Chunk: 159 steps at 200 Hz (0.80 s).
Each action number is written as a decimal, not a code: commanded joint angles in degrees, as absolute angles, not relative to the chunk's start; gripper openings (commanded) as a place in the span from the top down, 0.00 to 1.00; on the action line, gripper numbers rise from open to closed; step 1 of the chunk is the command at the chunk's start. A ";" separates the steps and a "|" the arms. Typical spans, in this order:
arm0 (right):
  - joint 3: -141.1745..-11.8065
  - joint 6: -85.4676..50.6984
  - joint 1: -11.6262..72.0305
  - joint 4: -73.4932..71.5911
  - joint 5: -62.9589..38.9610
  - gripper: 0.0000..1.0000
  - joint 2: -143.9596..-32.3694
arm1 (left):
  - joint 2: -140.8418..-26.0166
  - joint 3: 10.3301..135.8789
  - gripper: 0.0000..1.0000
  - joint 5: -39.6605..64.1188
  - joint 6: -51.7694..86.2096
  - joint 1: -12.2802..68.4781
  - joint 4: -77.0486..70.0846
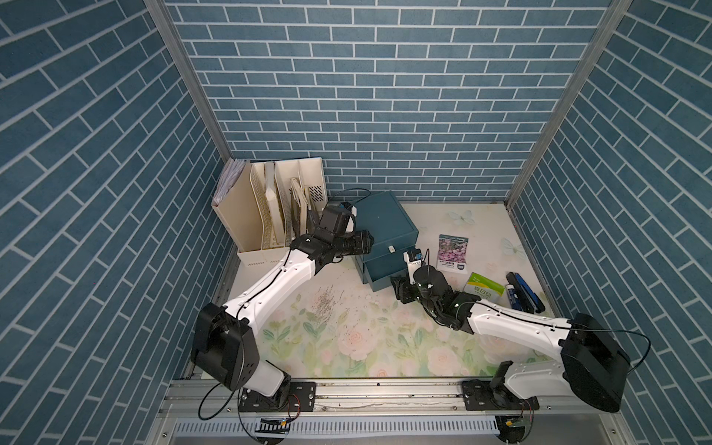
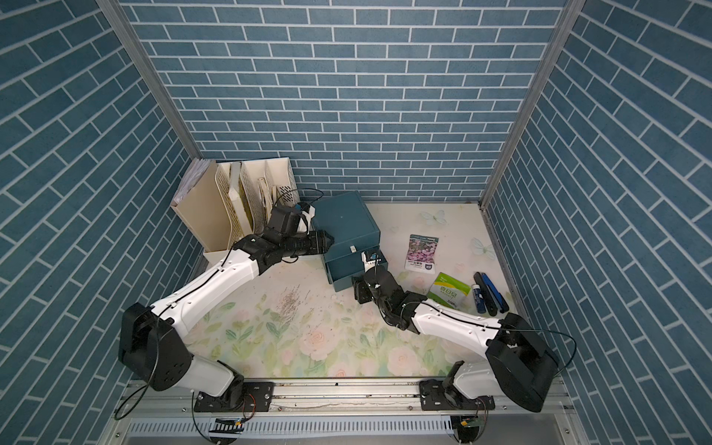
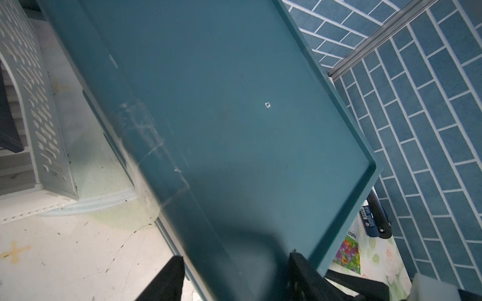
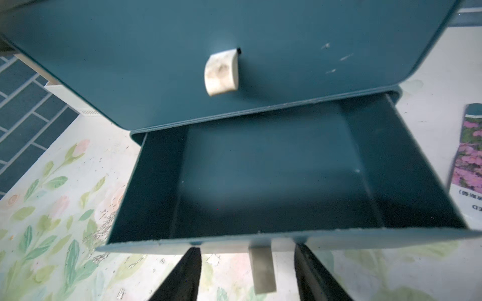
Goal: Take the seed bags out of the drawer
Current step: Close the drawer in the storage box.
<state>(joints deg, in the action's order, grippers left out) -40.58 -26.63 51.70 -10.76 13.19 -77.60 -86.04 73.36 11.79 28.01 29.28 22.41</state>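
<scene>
Crowding the back of the floral table (image 1: 346, 339), a cream file organiser (image 1: 266, 215) stands at 10 o'clock. The teal cabinet (image 1: 385, 219) stands just beside it near 12, with a narrow strip of table between them. The left claw (image 3: 234, 256) sits at the cabinet's 9 o'clock, its fingers (image 3: 172, 278) parted above the cabinet's left top edge. The lower drawer (image 4: 407, 169) stands pulled out toward 6 o'clock, its teal floor in plain view under the closed upper drawer (image 4: 287, 39). The right claw (image 4: 247, 249) hangs at the drawer's front edge. It is spread wide, with the pale pull tab (image 4: 262, 268) between the fingers and touching neither.

Two seed bags lie flat on the table, outside the drawer. The purple-pink seed bag (image 1: 453, 252) is at the cabinet's 3 o'clock, near it but apart. The green-white seed bag (image 1: 486, 289) is at 4 o'clock, its near edge hidden by the right forearm (image 1: 512, 319). Dark blue pens (image 1: 524, 294) lie just beyond it, close to the table's 3 o'clock edge.

The widest open room is the table's front half, from 5 to 8 o'clock, marked only by a scatter of dark specks (image 1: 327, 304). A smaller open patch lies at 2 o'clock, behind the purple-pink bag.
</scene>
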 commanded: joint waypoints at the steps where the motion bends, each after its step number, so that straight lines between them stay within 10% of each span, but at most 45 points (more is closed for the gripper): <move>1: -42.28 -23.94 50.55 -16.04 13.10 0.39 -79.78 | -87.98 72.43 0.33 11.45 26.86 29.60 30.59; 159: -43.66 -25.30 48.79 -28.70 12.22 0.41 -88.68 | -88.68 73.47 0.33 11.95 25.96 29.53 31.38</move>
